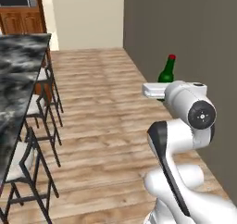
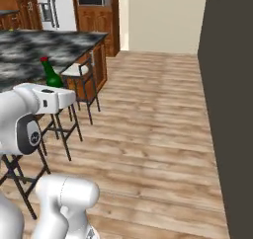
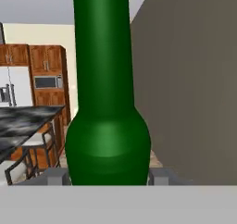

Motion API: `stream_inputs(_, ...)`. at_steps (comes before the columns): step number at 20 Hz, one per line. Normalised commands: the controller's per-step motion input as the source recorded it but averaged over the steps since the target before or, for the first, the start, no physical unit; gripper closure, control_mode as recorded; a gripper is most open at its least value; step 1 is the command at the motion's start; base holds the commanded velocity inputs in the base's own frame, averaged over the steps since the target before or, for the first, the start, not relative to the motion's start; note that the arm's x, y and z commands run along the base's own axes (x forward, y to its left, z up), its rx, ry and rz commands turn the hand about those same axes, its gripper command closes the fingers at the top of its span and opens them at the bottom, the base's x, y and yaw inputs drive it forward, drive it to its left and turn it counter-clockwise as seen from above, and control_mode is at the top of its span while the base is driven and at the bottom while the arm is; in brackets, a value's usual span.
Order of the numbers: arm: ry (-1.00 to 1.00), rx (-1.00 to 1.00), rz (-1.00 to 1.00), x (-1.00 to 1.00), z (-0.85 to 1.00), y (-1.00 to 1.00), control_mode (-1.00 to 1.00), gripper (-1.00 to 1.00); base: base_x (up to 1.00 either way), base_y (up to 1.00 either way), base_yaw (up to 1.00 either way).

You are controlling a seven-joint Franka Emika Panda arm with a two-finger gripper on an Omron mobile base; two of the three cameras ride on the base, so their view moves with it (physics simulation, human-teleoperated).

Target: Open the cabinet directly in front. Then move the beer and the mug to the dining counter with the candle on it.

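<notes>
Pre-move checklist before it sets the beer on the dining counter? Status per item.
1. Beer in gripper: ok, body sits between the fingertips.
2. Beer upright: ok, red cap on top in both base views.
3. Dining counter in view: ok, to the arm's left, across the stools.
4. Within placing reach: not ok, bottle is off over the floor.
5. Candle on this counter: cannot tell.
6. Mug location: cannot tell.
</notes>
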Motion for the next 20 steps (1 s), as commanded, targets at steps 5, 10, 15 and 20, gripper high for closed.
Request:
stream_inputs(5, 0.00, 0.00, 0.00, 0.00, 0.00, 0.00, 1.00, 1.00, 0.06, 0.00, 0.91)
stream_inputs(10, 0.00, 0.00, 0.00, 0.00, 0.00, 0.00, 1.00, 1.00, -0.07, 0.00, 0.93)
stream_inputs(15, 0.00, 0.00, 0.00, 0.00, 0.00, 0.00, 1.00, 1.00, -0.04, -0.62, 0.61)
stream_inputs(20, 0.00, 0.00, 0.00, 0.00, 0.00, 0.00, 1.00, 1.00, 0.08, -1.00, 0.24)
